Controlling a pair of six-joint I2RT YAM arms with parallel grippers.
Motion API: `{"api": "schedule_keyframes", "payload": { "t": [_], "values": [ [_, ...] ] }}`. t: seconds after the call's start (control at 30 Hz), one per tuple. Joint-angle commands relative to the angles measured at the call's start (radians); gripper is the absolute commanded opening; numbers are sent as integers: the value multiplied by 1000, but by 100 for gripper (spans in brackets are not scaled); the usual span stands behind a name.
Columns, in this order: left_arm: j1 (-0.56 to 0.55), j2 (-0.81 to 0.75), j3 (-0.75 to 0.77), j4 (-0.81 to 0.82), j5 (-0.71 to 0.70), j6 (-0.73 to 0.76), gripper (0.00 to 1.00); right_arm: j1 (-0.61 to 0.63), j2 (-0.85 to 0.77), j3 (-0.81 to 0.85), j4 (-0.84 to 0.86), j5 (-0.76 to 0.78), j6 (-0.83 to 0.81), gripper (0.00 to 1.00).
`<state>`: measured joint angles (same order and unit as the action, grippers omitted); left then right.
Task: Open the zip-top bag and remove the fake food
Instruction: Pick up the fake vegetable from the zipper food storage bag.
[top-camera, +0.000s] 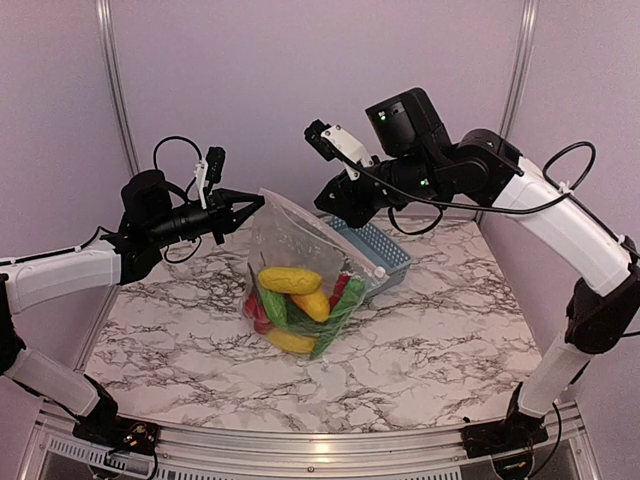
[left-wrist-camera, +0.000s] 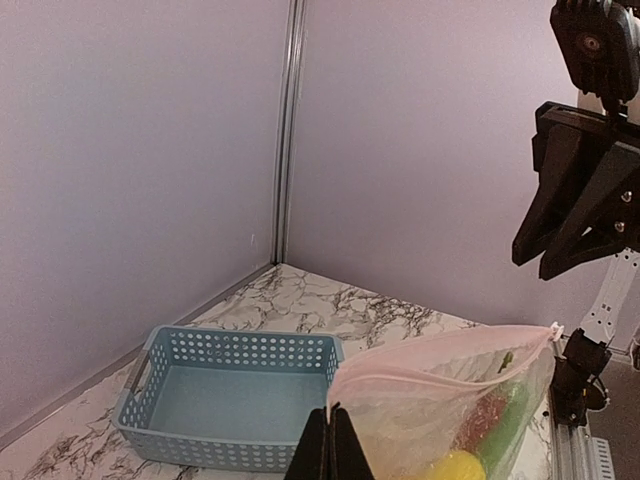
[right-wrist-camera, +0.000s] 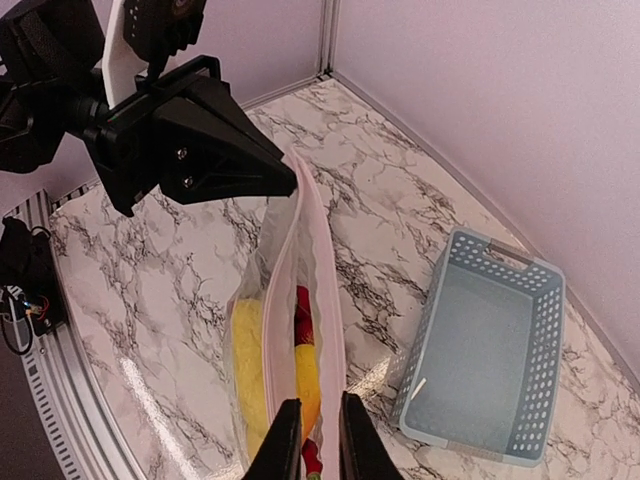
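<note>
Top external view, Jo: where's the bag (top-camera: 290, 245)?
Jo: Held up mid-table, Max, its belly apparently resting on the marble table (top-camera: 450, 350). The left gripper (top-camera: 250, 203) is clamped on one top corner, so the crinkly clear plastic stands tall and the toy food (top-camera: 290, 280), smooth yellow, green and red pieces, sags to the bottom.
Max: Left wrist view?
Jo: That pinch sits right on the pink zip strip (left-wrist-camera: 440, 355). A perforated blue basket (left-wrist-camera: 240, 340) sits behind.
Max: Right wrist view?
Jo: The right gripper (right-wrist-camera: 320, 420) hovers above the strip, fingers (right-wrist-camera: 285, 445) a sliver apart, nothing visibly pinched. I'd say it's lining up to peel the mouth apart.
</note>
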<state>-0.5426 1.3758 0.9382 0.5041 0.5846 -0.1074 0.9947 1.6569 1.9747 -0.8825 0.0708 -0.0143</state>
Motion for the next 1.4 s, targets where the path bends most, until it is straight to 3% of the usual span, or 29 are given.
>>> {"api": "schedule_keyframes", "payload": {
  "t": [0.0,0.73,1.07,1.37],
  "values": [
    [-9,8,-8,29,16,12,0,-8,23,41,-13,-47,38,12],
    [-25,0,-11,19,29,30,0,-33,81,-35,-3,-132,97,7],
    [-49,-6,-5,10,36,51,0,-57,60,-87,-40,-112,115,14],
    [-105,-1,36,-32,-15,95,0,-59,-13,-134,-126,-75,133,29]
  ]
}}
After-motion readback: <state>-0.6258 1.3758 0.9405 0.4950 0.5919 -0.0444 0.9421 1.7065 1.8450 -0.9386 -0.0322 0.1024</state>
